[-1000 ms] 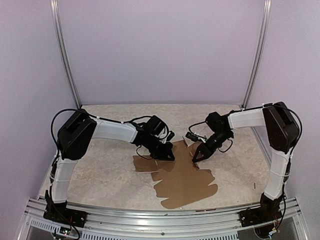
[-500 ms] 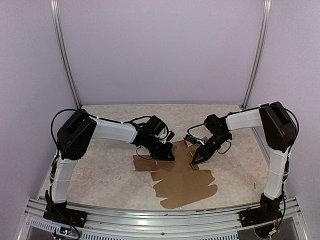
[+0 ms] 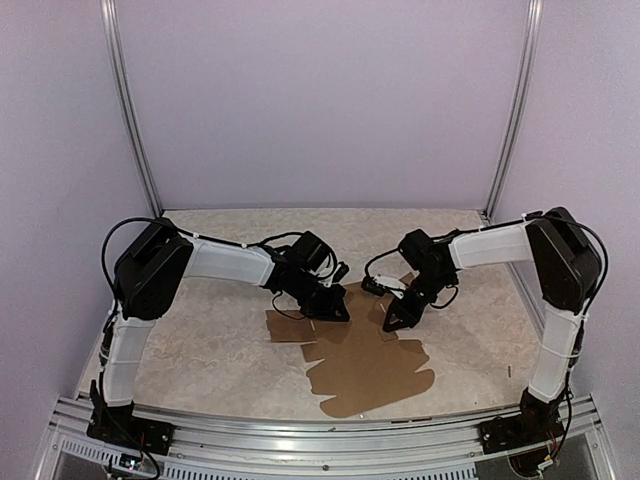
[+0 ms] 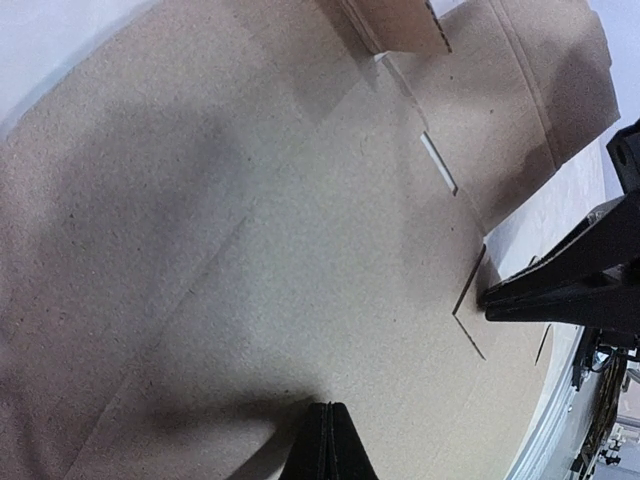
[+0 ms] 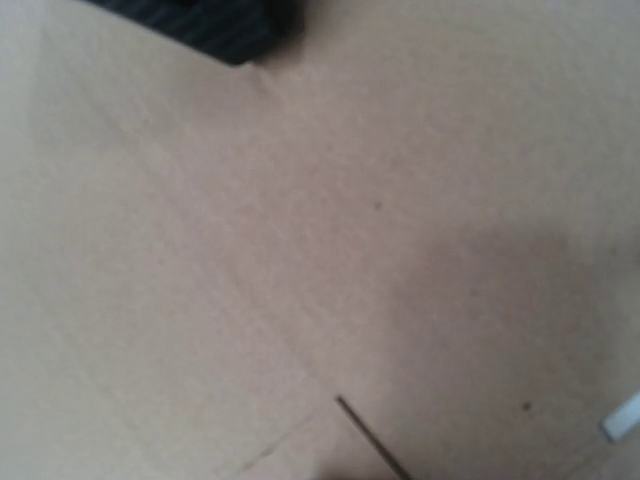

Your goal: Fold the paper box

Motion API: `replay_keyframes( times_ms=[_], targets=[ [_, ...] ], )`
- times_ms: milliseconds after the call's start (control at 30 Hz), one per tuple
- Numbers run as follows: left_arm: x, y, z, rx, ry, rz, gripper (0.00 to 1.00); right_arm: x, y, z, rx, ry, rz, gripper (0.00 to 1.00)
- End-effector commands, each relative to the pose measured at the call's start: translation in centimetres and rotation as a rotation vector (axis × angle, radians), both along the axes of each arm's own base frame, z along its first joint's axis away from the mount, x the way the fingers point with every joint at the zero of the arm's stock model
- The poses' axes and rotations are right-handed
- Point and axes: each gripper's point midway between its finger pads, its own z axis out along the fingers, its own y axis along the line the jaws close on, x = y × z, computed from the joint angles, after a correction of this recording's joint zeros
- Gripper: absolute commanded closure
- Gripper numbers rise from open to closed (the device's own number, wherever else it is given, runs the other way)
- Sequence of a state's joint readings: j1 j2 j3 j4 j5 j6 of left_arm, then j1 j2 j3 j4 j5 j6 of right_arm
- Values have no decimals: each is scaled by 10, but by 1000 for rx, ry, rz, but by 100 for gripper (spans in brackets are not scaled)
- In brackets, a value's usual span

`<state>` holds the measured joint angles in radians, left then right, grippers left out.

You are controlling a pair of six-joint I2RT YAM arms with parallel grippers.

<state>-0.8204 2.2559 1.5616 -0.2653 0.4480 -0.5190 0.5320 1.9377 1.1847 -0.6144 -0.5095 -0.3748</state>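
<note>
The paper box [image 3: 365, 365] is a flat brown cardboard sheet lying unfolded on the table between the arms. It fills the left wrist view [image 4: 300, 250] and the right wrist view [image 5: 300, 250]. My left gripper [image 3: 338, 312] is shut, its tips [image 4: 327, 415] resting on the sheet's far left part. My right gripper [image 3: 392, 324] points down at the sheet's far right edge. In the left wrist view it [image 4: 490, 297] is shut, beside a cut slit, with nothing seen between the fingers. Its own fingers do not show in the right wrist view, where the left gripper [image 5: 215, 25] is a dark shape at the top.
The beige marbled table [image 3: 220, 350] is enclosed by pale walls, with metal posts at the back left [image 3: 130, 110] and back right [image 3: 515, 110]. An aluminium rail [image 3: 300, 440] runs along the near edge.
My right gripper has moved down onto the sheet and has closed a little further. The left arm and the sheet have stayed where they were.
</note>
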Motion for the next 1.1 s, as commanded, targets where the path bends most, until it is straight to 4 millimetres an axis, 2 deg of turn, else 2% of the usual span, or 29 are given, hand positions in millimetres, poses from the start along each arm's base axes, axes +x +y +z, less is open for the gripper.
replay_keyframes(
  times_ms=[0, 133, 167, 200, 300, 333, 400, 433, 467, 500, 600, 667, 800, 967, 1067],
  targets=[
    [-22, 23, -44, 128, 76, 3, 99, -29, -32, -72, -300, -53, 95, 96],
    [-11, 26, -30, 134, 1, 24, 94, -41, -42, -88, -354, -25, 112, 97],
    [-7, 28, -22, 135, -30, 39, 89, -44, -43, -91, -355, -9, 113, 98],
    [-3, 33, -15, 152, -57, 70, 80, -48, -44, -95, -357, 10, 115, 98],
    [8, 58, 18, 191, -156, 200, 62, -60, -43, -103, -345, 76, 115, 100],
    [10, 69, 38, 188, -203, 256, 58, -63, -43, -105, -340, 92, 115, 100],
    [3, 96, 53, 213, -243, 354, 54, -67, -42, -107, -333, 112, 113, 100],
    [-7, 114, 48, 250, -239, 398, 52, -66, -41, -107, -332, 114, 111, 100],
    [-13, 125, 60, 238, -237, 440, 51, -65, -40, -106, -329, 113, 107, 100],
    [-22, 138, 61, 247, -211, 475, 50, -64, -39, -105, -325, 112, 105, 100],
    [-53, 170, 46, 304, -106, 566, 49, -63, -36, -103, -313, 110, 98, 100],
    [-67, 182, 41, 313, -69, 611, 47, -62, -36, -103, -314, 107, 94, 100],
    [-76, 189, 46, 269, -21, 688, 43, -62, -37, -104, -320, 107, 93, 100],
    [-86, 201, 32, 215, 71, 813, 39, -60, -39, -104, -326, 95, 90, 100],
    [-90, 206, 25, 149, 88, 849, 41, -60, -40, -103, -329, 87, 88, 100]
  ],
)
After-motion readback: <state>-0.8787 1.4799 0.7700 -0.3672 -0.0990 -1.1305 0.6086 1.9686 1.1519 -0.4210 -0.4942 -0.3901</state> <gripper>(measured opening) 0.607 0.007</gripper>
